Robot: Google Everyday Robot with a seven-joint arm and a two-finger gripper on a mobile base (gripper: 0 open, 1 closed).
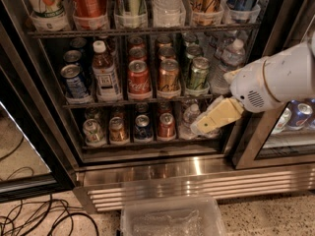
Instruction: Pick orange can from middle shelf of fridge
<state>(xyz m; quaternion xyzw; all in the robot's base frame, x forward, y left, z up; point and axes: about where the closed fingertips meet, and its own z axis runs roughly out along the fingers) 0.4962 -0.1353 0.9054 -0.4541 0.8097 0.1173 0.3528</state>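
Observation:
The orange can stands upright at the front of the middle shelf of the fridge, between a red Coca-Cola can and a green can. More cans stand in rows behind them. My gripper, cream-coloured on a white arm, comes in from the right. It hangs in front of the lower shelf's right end, below and to the right of the orange can, and does not touch it.
A blue can and a brown bottle stand left on the middle shelf, water bottles right. Small cans and a water bottle fill the lower shelf. A steel slatted base, a clear plastic bin and floor cables lie below.

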